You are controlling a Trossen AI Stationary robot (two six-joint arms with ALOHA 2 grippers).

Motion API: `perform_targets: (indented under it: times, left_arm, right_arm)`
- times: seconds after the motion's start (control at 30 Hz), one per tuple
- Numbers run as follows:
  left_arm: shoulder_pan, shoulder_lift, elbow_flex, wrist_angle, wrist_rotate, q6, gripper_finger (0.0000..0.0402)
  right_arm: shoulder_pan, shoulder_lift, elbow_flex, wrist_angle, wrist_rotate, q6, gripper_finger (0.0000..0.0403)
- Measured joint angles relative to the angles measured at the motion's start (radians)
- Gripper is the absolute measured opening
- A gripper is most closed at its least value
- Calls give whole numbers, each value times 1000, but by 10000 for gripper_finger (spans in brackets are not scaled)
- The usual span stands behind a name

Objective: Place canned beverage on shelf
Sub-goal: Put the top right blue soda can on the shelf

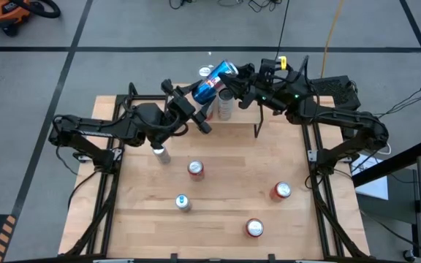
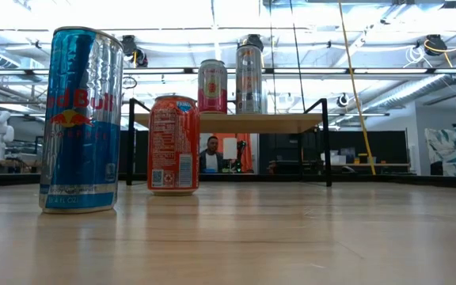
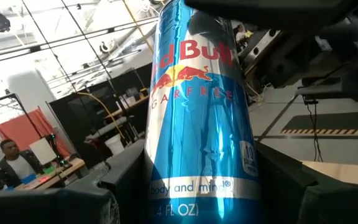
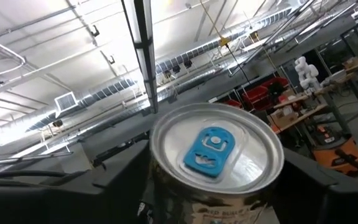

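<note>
A blue-and-silver Red Bull can [image 1: 212, 84] hangs tilted in the air over the table's far edge, held between both grippers. My left gripper [image 1: 198, 98] is shut on its lower body. My right gripper [image 1: 233, 77] is at its top end with the blue tab [image 4: 210, 152]. Just below stands the shelf [image 2: 260, 121], its wood top on black legs, carrying a pink can [image 2: 212, 85] and a silver can [image 2: 248, 77]. Both stand upright on their bases. My left gripper pinches the can's lower body [image 3: 194, 186], just above the base, between its two fingers [image 3: 126, 180], lying across the can. The can is lifted clear, its top tilted toward the far right. My right gripper has its fingers [image 4: 120, 171] against both sides of the can's top end [image 4: 166, 180], coming from the right and across the can. The lid faces its wrist camera.
Several cans stand loose on the table: a red-and-white one [image 1: 196, 169], a blue-topped one [image 1: 183, 203], two red ones [image 1: 281, 191] [image 1: 254, 228], and a silver one [image 1: 160, 153] by the left arm. A person [image 2: 210, 154] sits beyond the table.
</note>
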Motion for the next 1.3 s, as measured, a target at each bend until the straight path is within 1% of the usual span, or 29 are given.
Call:
perform_targets:
  times: [0.2, 0.3, 0.43, 0.53, 0.67, 0.73, 0.87, 0.97, 1.03, 1.17, 1.3]
  left_arm:
    - [1, 0, 0, -4, -1, -1, 237]
    - [1, 0, 0, -5, -2, 0, 237]
    - [1, -2, 1, -24, -1, -4, 248]
    - [-1, -2, 1, -28, 23, -15, 266]
    - [-2, -6, 1, -27, 96, -108, 303]
    - [-2, -7, 1, -29, 102, -151, 320]
    - [-10, -10, 1, -30, 107, -191, 342]
    - [-20, -27, 1, -48, 105, -242, 345]
    - [-24, -38, 1, -59, 84, -293, 345]
    - [-35, -71, 1, -123, 29, -415, 345]
    - [-35, -107, 1, -193, 21, -522, 345]
  right_arm:
    - [0, 21, 0, 27, -4, 17, 220]
    - [0, 25, 0, 41, -2, 21, 206]
    - [-3, 23, 0, 39, -5, 20, 209]
    - [-6, 21, 0, 39, -8, 21, 214]
    - [-16, 10, 0, 41, -20, 22, 214]
    - [-21, 10, 0, 44, -31, 21, 214]
    - [-46, -2, -1, 38, -90, 23, 214]
    - [-76, -22, -1, 23, -140, 25, 214]
    - [-99, -32, 16, 1, -176, 25, 214]
    - [-156, -52, 69, -125, -275, 21, 214]
    - [-213, -59, 137, -278, -373, 8, 214]
